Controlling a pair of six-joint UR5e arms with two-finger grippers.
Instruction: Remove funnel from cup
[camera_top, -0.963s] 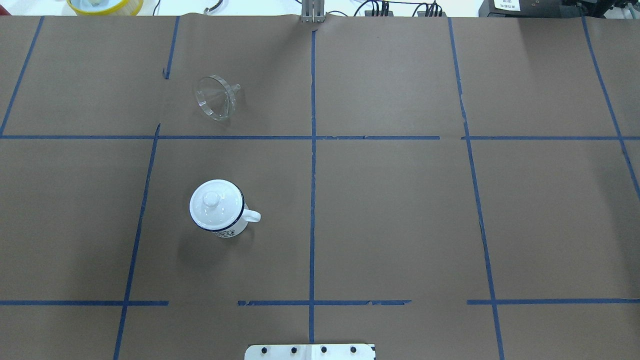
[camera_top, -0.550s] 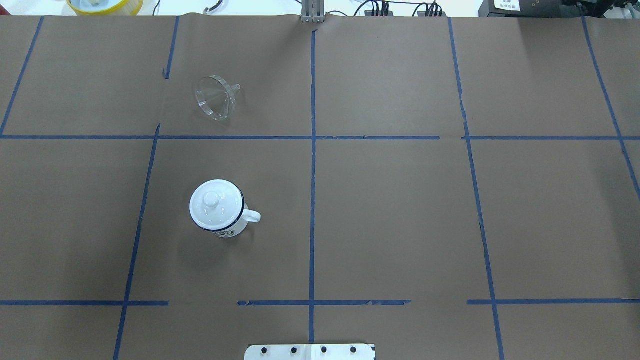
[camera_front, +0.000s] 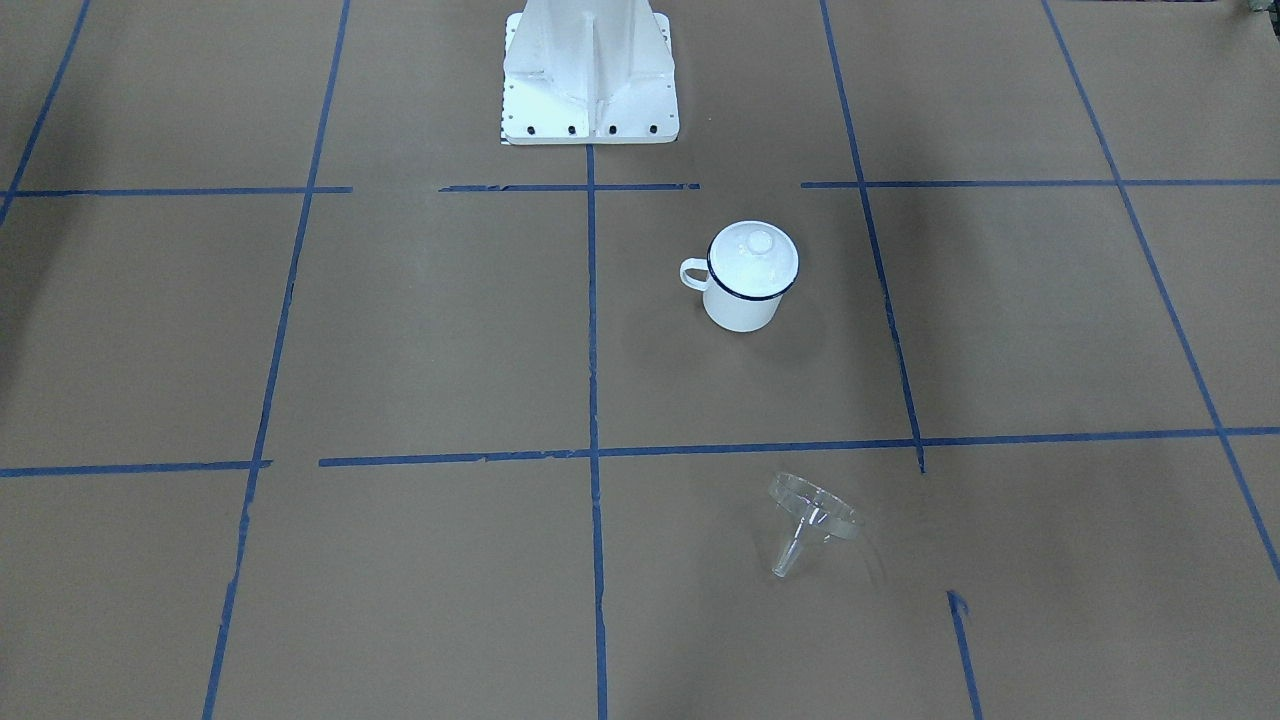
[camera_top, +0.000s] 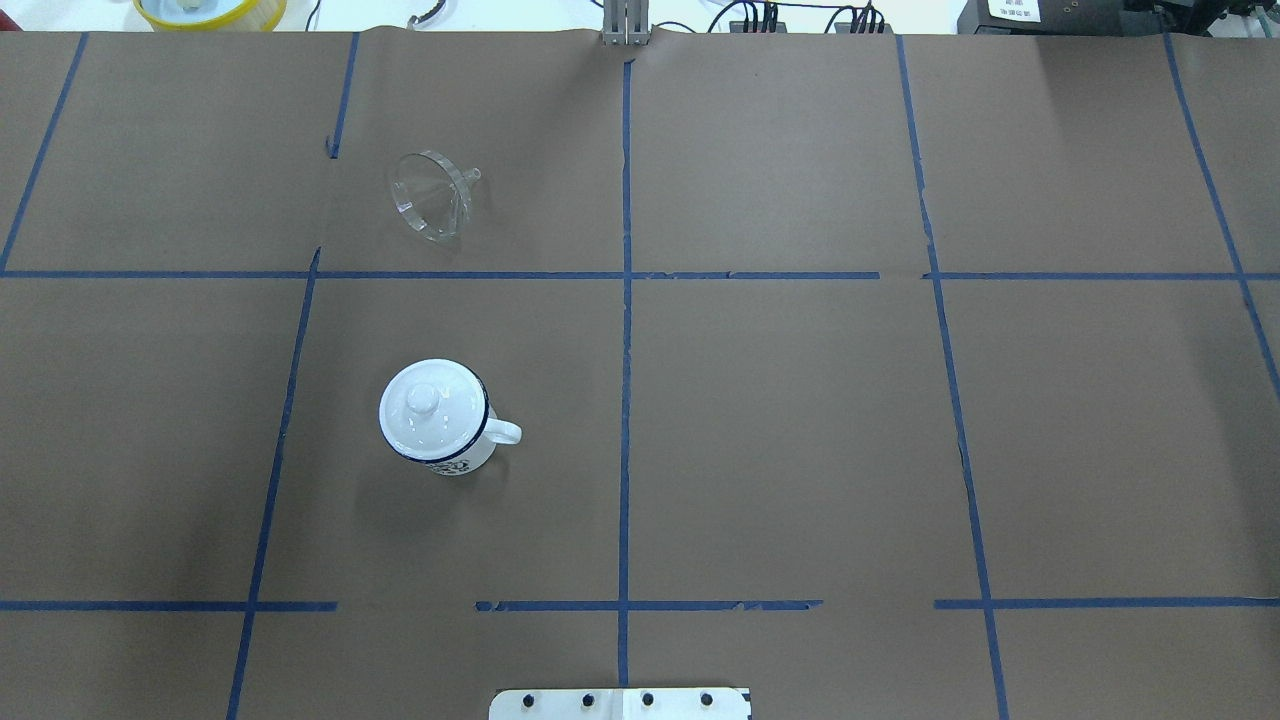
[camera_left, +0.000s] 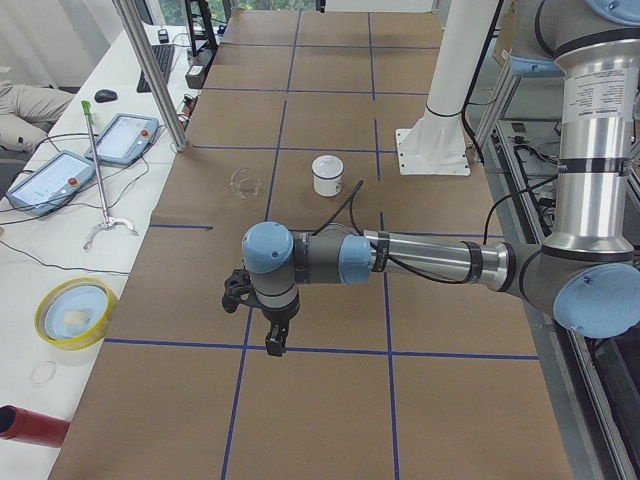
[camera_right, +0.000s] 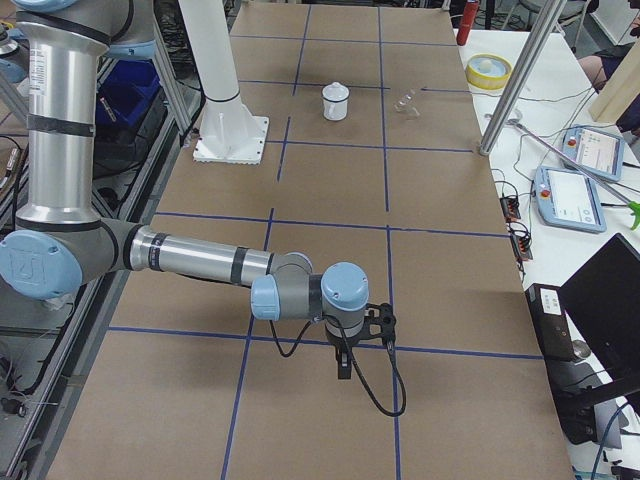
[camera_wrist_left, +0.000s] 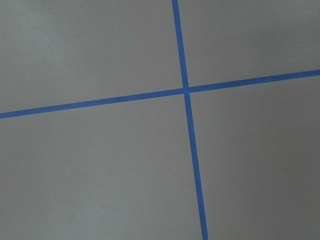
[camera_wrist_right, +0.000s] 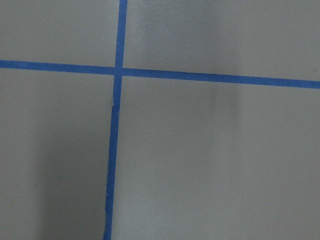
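Observation:
The clear funnel (camera_top: 432, 196) lies on its side on the brown paper, far from the cup, with its spout tip on the table; it also shows in the front view (camera_front: 812, 515). The white cup (camera_top: 455, 458) with a dark blue rim stands upright, handle to the view's right, and also shows in the front view (camera_front: 740, 305). A white domed lid (camera_top: 430, 405) with a knob sits on it. My left gripper (camera_left: 273, 340) and right gripper (camera_right: 345, 365) hang over bare paper far from both. I cannot tell if they are open or shut.
The white robot base (camera_front: 590, 80) stands at the table's near edge. A metal post (camera_left: 150, 70), a yellow-rimmed bowl (camera_left: 72, 312) and control tablets (camera_left: 122, 138) lie along the far side. Blue tape lines cross the paper.
The funnel has not moved. Only my left gripper has moved, sideways and down.

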